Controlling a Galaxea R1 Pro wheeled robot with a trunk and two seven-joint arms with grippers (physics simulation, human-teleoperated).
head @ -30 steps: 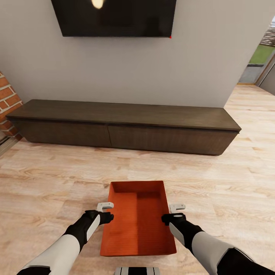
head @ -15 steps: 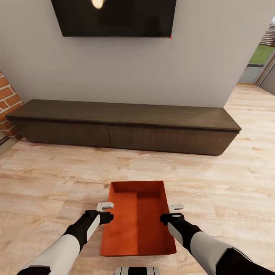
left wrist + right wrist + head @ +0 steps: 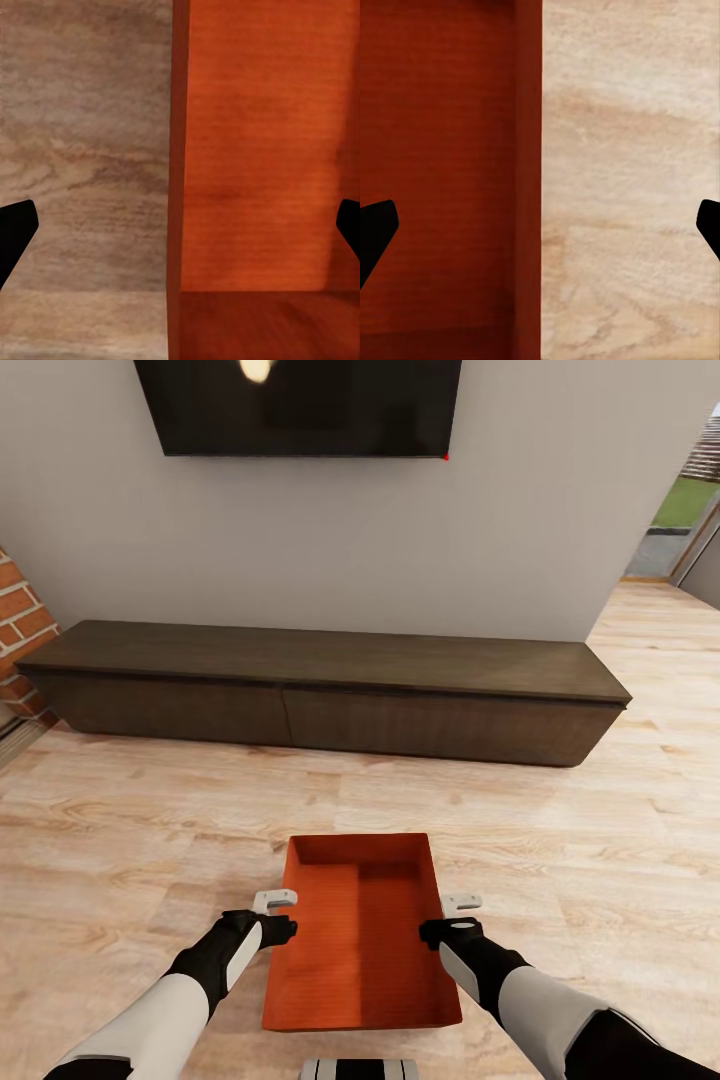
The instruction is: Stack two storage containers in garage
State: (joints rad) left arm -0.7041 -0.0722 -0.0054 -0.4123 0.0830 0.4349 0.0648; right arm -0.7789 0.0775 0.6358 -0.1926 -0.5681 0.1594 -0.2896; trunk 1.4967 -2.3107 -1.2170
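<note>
Container [image 3: 362,940], long axis toward cabinet [image 3: 320,695]

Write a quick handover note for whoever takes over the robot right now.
Left gripper: open, straddling the orange bin's left wall.
Right gripper: open, straddling its right wall.
The bin sits on the wood floor in front of the dark cabinet, below the TV.
Done: both arms lined up on the bin.
Left: close both, lift, carry to the garage, fetch the second bin, stack.
</note>
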